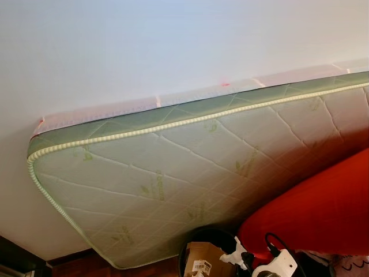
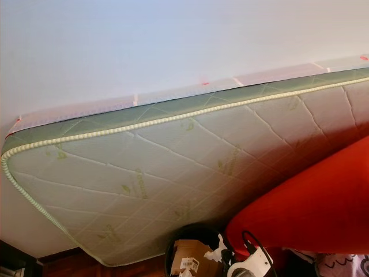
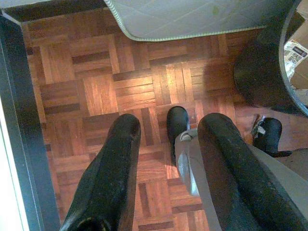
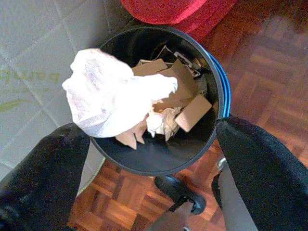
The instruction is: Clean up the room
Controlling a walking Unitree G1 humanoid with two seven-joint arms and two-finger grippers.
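A black waste bin stands on the parquet floor, against a mattress and a red cushion. It holds cardboard pieces and crumpled paper. A large crumpled white paper is over the bin's mouth, between the two fingers but touching neither; I cannot tell whether it is falling or resting on the rubbish. My right gripper hangs open directly above the bin. My left gripper is open with nothing in it, pointing down at bare floor beside the bin. The bin's rim shows at the bottom of the left eye view.
A green quilted mattress leans against the white wall behind the bin. The red cushion lies to the right. A dark frame borders the floor on my left. My own feet stand on the parquet.
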